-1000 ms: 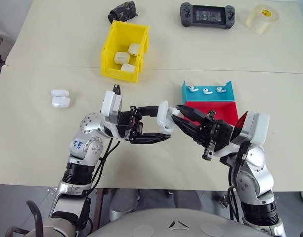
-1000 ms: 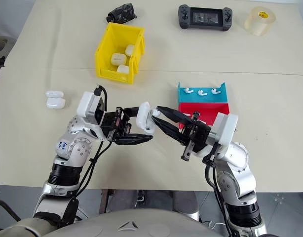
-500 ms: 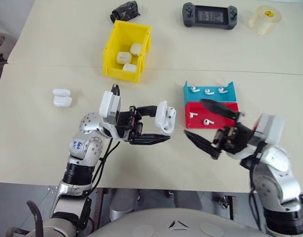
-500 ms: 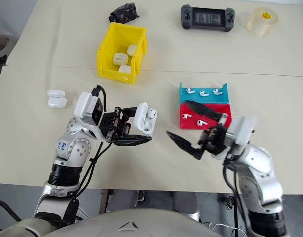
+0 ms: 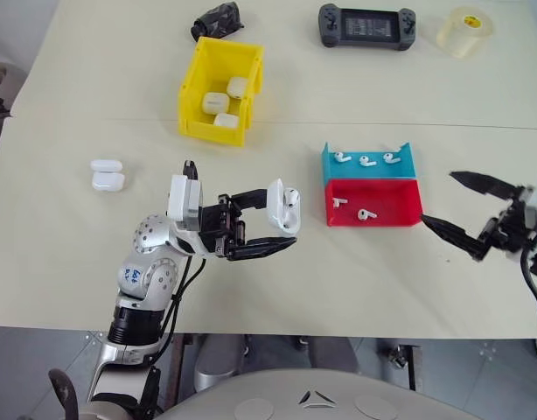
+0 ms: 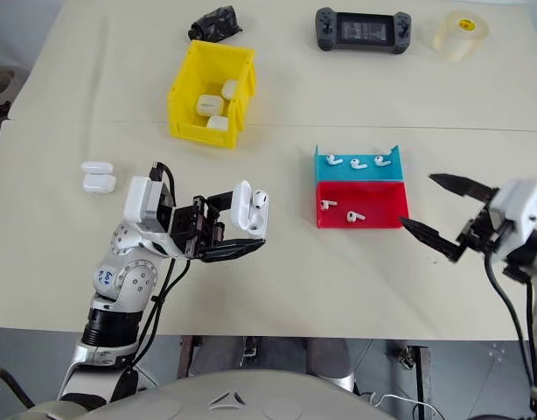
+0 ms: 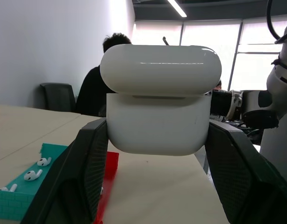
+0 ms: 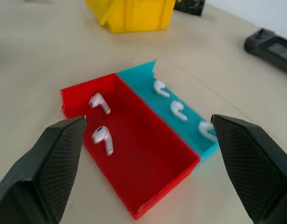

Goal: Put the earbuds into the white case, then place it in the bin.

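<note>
My left gripper point(image 5: 282, 219) is shut on the white case point(image 5: 283, 206) and holds it above the table with its lid flipped up; one earbud stem shows inside it. The case point(image 7: 160, 121) sits between both fingers in the left wrist view. My right gripper point(image 5: 438, 198) stands open and empty, to the right of the red tray point(image 5: 400, 203). Two earbuds point(image 5: 339, 202) point(image 5: 366, 213) lie in that tray. Three more earbuds point(image 5: 366, 160) lie in the teal tray point(image 5: 328, 166) behind it. The yellow bin point(image 5: 197, 79) at the back left holds three white cases.
One more white case lies open on the table at the left. A game controller point(image 5: 367, 26), a tape roll point(image 5: 465, 32) and a black crumpled object point(image 5: 218, 19) sit along the far edge. A person point(image 7: 104, 88) sits beyond the table.
My right gripper has opened wide and drawn away to the right from the case. The left gripper has kept the case in about the same place.
</note>
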Robot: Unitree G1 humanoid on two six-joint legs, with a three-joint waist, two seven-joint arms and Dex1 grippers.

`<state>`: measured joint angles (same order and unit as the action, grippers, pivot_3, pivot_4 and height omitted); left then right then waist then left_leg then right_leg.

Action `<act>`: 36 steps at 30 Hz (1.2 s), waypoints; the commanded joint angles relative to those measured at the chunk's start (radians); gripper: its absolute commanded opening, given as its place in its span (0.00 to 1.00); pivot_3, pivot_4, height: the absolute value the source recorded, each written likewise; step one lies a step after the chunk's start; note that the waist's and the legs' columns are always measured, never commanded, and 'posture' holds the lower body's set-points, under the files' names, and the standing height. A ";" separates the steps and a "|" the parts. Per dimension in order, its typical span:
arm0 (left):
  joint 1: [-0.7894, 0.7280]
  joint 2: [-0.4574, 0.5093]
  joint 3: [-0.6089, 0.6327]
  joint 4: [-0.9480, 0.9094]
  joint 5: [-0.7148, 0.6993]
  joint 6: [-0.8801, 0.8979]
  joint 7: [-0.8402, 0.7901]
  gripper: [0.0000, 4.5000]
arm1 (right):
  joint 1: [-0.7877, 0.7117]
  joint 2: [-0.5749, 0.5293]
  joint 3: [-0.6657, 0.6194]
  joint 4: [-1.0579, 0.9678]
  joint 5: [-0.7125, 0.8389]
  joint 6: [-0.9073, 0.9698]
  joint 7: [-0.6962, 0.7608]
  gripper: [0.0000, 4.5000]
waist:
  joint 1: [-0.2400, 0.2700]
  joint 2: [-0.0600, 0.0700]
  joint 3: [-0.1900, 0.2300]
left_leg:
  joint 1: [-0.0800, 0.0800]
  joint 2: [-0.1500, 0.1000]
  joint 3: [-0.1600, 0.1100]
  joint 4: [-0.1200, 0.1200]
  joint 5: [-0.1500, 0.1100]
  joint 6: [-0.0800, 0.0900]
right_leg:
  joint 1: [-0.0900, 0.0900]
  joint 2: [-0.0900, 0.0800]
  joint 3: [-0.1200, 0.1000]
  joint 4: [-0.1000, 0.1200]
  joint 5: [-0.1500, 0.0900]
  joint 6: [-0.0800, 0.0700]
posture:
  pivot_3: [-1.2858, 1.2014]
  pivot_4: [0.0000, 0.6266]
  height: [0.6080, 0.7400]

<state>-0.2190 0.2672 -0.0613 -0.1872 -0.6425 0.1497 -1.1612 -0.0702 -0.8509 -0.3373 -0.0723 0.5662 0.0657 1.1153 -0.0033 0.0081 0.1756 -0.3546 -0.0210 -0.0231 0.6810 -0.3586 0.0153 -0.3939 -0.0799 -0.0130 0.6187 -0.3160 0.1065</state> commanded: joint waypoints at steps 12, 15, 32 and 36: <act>0.037 -0.021 -0.037 -0.036 0.026 -0.081 0.014 0.61 | -0.699 -0.050 0.528 0.148 -0.338 0.505 -0.043 0.99 | 0.002 0.002 0.002 | -0.005 -0.001 -0.002 0.000 0.000 0.000 | -0.005 -0.002 -0.002 -0.001 0.000 0.000 | 0.52 0.24 1.00; 0.036 -0.023 -0.047 -0.032 0.025 -0.088 0.009 0.61 | -0.780 -0.021 0.596 0.244 -0.420 0.481 -0.036 0.99 | 0.007 0.002 0.002 | -0.007 -0.001 -0.003 0.000 0.000 0.000 | -0.006 -0.001 -0.004 0.000 0.000 0.000 | 0.52 0.24 1.00; 0.034 -0.015 -0.056 -0.024 0.024 -0.105 -0.002 0.61 | -1.048 0.110 0.799 0.804 -0.752 0.060 0.161 0.99 | 0.000 0.003 0.002 | -0.018 -0.003 -0.001 0.003 0.003 -0.003 | -0.018 -0.002 -0.005 0.005 0.000 0.001 | 0.52 0.24 1.00; 0.033 -0.015 -0.057 -0.025 0.024 -0.108 0.000 0.61 | -1.061 0.133 0.800 0.858 -0.789 -0.006 0.182 0.95 | 0.000 0.003 0.002 | -0.017 -0.003 -0.002 0.003 0.003 -0.003 | -0.018 -0.002 -0.005 0.006 0.000 0.000 | 0.52 0.24 1.00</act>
<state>-0.1865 0.2505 -0.1173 -0.1846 -0.6170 0.0611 -1.1586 -1.1165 -0.7160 0.4683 0.7743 -0.2073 0.0888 1.2866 -0.0029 0.0107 0.1774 -0.3718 -0.0243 -0.0246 0.6842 -0.3552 0.0120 -0.4123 -0.0815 -0.0177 0.6250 -0.3156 0.1070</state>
